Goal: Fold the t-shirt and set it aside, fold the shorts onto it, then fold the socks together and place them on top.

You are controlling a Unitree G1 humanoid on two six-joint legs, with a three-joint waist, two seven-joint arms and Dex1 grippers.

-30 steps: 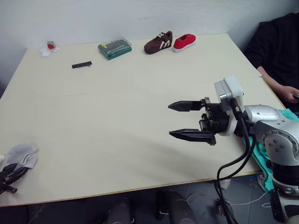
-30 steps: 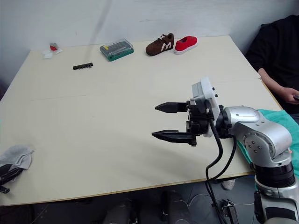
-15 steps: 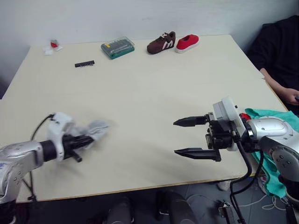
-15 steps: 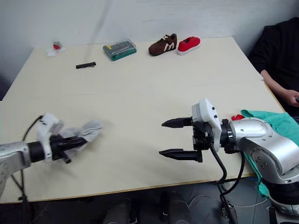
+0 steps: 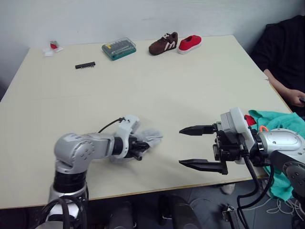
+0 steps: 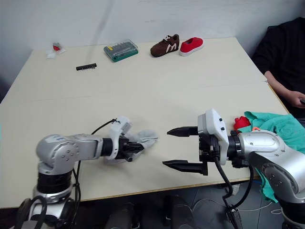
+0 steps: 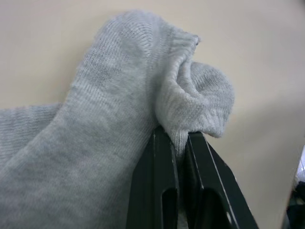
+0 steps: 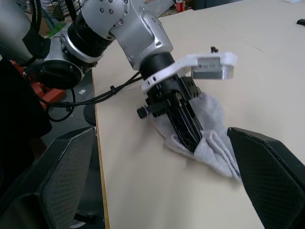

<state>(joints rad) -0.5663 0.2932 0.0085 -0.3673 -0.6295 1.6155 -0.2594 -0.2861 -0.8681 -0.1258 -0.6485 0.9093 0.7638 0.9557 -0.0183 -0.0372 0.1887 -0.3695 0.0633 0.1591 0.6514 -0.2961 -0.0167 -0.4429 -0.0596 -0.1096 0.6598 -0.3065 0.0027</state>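
Note:
My left gripper (image 5: 140, 146) is shut on the light grey socks (image 5: 152, 138), which lie bunched on the table near its front middle. The left wrist view shows the socks (image 7: 119, 119) pinched between the black fingers (image 7: 159, 191). Just to their right, my right gripper (image 5: 191, 147) hangs open and empty, pointing at the socks, a short gap away. The teal shorts (image 5: 281, 125) lie heaped at the table's right front corner behind the right arm. A small patch of the red t-shirt (image 5: 249, 119) peeks out beside them; the rest is hidden.
Along the far edge stand a green tool case (image 5: 118, 48), a brown shoe (image 5: 162, 43), a red shoe (image 5: 189, 43), a black bit strip (image 5: 85, 65) and a small red-and-white item (image 5: 51, 46). A person in black (image 5: 286, 52) sits at the right.
My left gripper has carried the socks from the table's front left corner rightward to the front middle. The right gripper has stayed open and drawn slightly toward the front right.

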